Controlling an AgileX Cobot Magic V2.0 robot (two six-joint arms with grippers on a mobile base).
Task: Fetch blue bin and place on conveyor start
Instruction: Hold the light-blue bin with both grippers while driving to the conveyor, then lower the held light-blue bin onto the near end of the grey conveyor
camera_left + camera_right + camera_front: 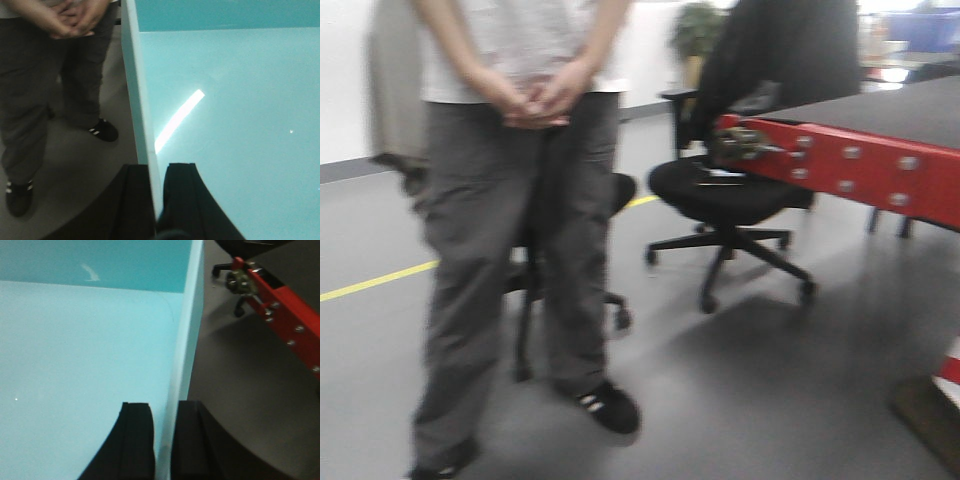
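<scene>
Grey floor (800,380); blue bin (240,125) pale aqua, smooth-walled.

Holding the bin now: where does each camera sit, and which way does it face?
Front: sits on the robot's front, facing ahead at a standing person, a chair and the conveyor on the right; no robot part shows.
Left wrist: looks along the left pincer, clamped on the left wall of the bin; the person is beyond.
Right wrist: looks along the right pincer, clamped on the bin's right wall; the conveyor is beyond.
Shared: both wrists see the bin's inside; front and left wrist share the person, front and right wrist the conveyor.
</scene>
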